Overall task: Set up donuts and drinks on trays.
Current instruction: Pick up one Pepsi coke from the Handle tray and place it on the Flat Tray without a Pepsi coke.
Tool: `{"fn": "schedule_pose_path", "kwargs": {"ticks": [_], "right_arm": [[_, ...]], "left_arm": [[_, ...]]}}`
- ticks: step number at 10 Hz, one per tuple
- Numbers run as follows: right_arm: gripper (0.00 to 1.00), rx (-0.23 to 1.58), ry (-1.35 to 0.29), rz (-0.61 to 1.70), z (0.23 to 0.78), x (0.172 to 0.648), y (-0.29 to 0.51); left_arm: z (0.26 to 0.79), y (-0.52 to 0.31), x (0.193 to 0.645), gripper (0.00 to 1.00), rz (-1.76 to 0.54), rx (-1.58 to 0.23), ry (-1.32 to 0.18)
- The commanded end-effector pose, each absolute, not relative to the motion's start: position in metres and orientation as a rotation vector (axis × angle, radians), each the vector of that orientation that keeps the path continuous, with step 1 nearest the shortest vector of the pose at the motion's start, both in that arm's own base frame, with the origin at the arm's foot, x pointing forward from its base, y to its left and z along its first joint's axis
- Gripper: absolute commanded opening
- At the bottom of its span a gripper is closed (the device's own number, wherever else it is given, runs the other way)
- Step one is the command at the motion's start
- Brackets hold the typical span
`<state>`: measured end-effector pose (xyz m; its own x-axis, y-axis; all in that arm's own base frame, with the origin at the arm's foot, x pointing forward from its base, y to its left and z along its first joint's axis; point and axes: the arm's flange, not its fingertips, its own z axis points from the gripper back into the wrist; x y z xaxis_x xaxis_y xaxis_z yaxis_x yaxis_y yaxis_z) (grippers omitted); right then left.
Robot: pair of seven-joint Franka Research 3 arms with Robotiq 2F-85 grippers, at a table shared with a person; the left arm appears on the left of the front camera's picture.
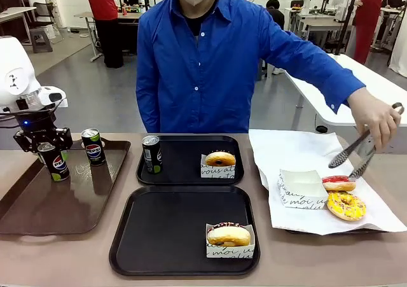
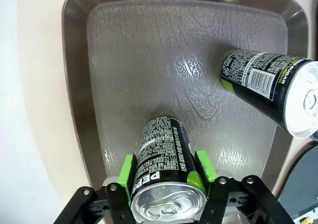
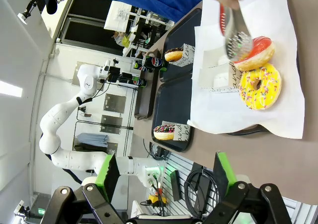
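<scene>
Since the left end effector (image 2: 166, 177) is clenched on a Pepsi can (image 2: 161, 147) on the brown tray (image 1: 38, 207), lift straight, clear of the second can (image 1: 93, 146); the bare half of the near black tray (image 1: 162, 230), beside its boxed donut (image 1: 229, 236), suits it. The right end effector (image 3: 166, 169) hangs released.

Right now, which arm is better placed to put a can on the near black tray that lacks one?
Left. The left hand clasps a slim black Pepsi can on the brown handled tray, beside the near black plastic tray; the right hand hangs open.
</scene>
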<state>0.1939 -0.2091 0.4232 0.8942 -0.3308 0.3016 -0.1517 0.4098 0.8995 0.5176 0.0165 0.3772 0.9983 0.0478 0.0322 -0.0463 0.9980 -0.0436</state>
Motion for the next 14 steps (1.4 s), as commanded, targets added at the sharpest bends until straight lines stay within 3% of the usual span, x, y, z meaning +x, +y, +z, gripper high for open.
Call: {"fn": "schedule_pose_path", "kwargs": {"ticks": [1,4,5,10,14], "right_arm": [[1.0,1.171,-0.499,-0.109,0.424,0.196,-0.21],[1.0,1.171,-0.499,-0.109,0.424,0.196,-0.21],[1.0,1.171,-0.499,-0.109,0.424,0.196,-0.21],[1.0,1.171,-0.499,-0.109,0.424,0.196,-0.21],[1.0,1.171,-0.499,-0.109,0.424,0.196,-0.21]], "left_arm": [[0.377,0.016,0.518,0.03,0.041,-0.045,-0.034],[0.377,0.016,0.518,0.03,0.041,-0.045,-0.034],[0.377,0.017,0.518,0.59,0.047,-0.043,-0.033],[0.439,-0.022,0.452,0.59,0.045,0.106,-0.177],[0.461,-0.059,0.38,0.59,-0.112,0.125,-0.163]]}}
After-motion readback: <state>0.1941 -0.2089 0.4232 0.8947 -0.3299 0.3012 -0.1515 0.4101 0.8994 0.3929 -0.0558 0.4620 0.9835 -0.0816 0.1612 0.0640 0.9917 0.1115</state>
